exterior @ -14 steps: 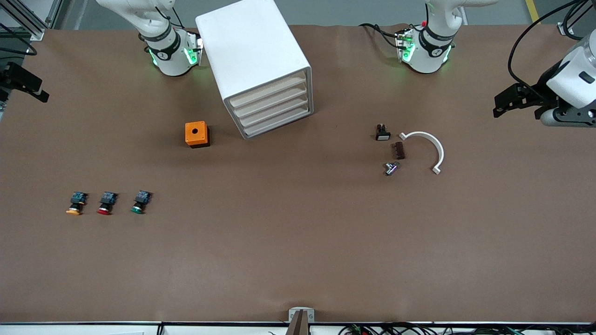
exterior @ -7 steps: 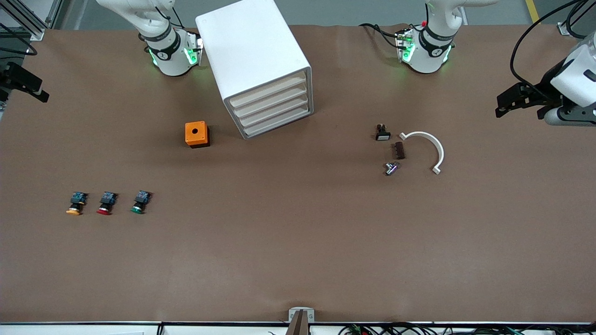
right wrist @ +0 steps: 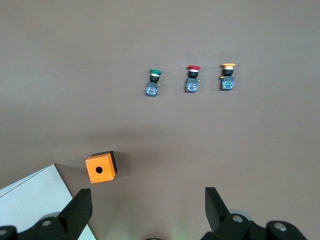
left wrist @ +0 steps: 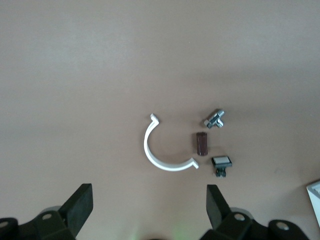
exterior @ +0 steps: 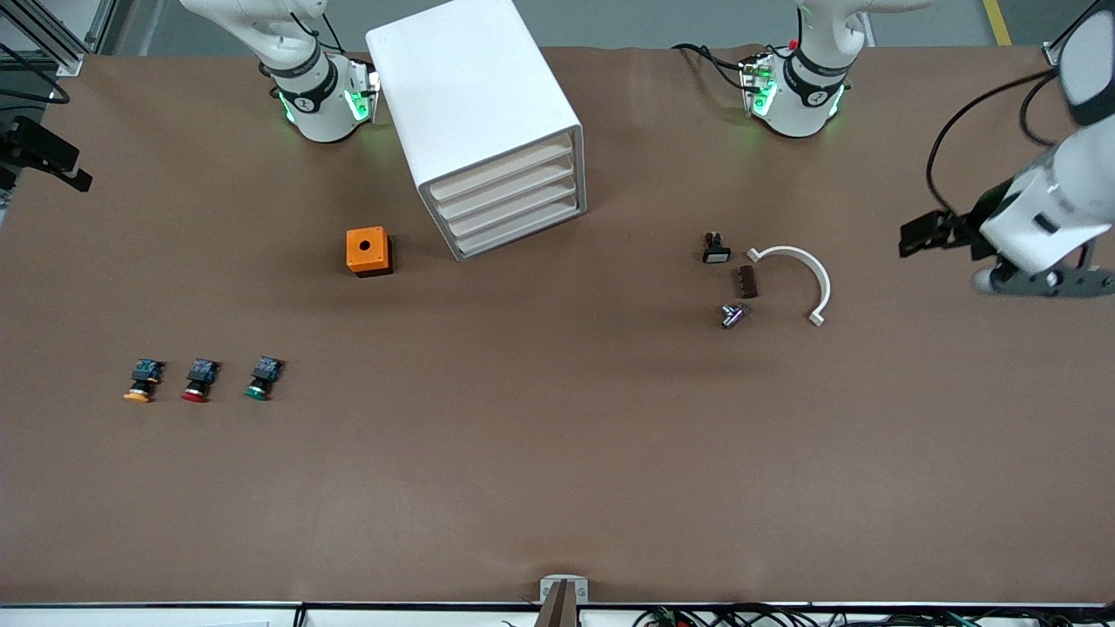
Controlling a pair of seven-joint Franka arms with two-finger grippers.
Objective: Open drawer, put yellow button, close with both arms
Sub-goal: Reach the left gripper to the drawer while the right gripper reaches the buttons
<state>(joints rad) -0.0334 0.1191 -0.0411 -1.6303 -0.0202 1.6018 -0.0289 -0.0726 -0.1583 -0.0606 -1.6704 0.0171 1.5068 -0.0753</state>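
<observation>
No text, label, brand or number can be read on anything here: the white cabinet, the orange box, the three push buttons and the small parts on the bench all show plain surfaces

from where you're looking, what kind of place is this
Probably a robotics lab test bench: two arms bolted to one brown-covered table, a small white drawer cabinet, and industrial push buttons, including the yellow button, laid out in a row. Left gripper and right gripper are open.
</observation>
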